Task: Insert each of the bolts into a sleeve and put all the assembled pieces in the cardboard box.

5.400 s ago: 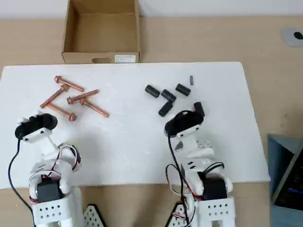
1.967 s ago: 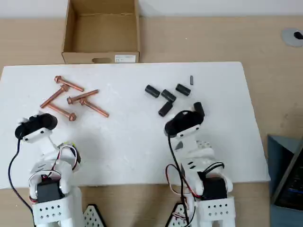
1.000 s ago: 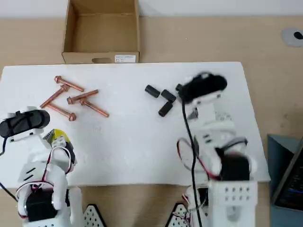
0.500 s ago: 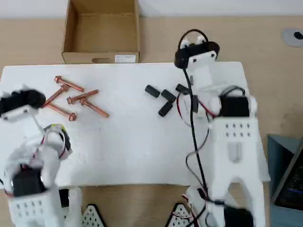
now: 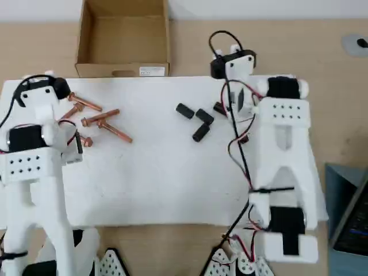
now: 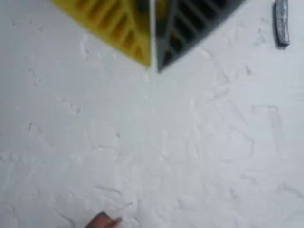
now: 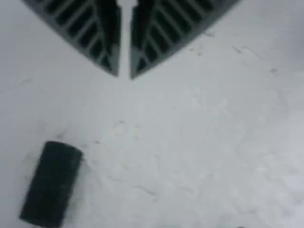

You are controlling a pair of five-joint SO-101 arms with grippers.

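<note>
Several copper bolts (image 5: 100, 117) lie scattered on the left of the white mat (image 5: 149, 184). Black sleeves (image 5: 200, 133) lie in a loose group at centre right. The open cardboard box (image 5: 122, 70) stands beyond the mat's far edge, with nothing in it. My left gripper (image 6: 152, 66), one finger yellow and one dark, is shut over bare mat, with a bolt's tip (image 6: 102, 221) close by. My right gripper (image 7: 124, 73) is shut and holds nothing. It hangs over the mat a short way from one black sleeve (image 7: 50, 183).
The left arm (image 5: 31, 155) stretches over the mat's left edge beside the bolts. The right arm (image 5: 282, 132) stretches along the mat's right side and covers part of the sleeve group. A small grey strip (image 6: 281, 21) lies on the mat.
Both arms have unfolded from their rest pose near the front edge and reached out over the mat, the left to the bolts, the right to the sleeves. No bolt or sleeve has moved.
</note>
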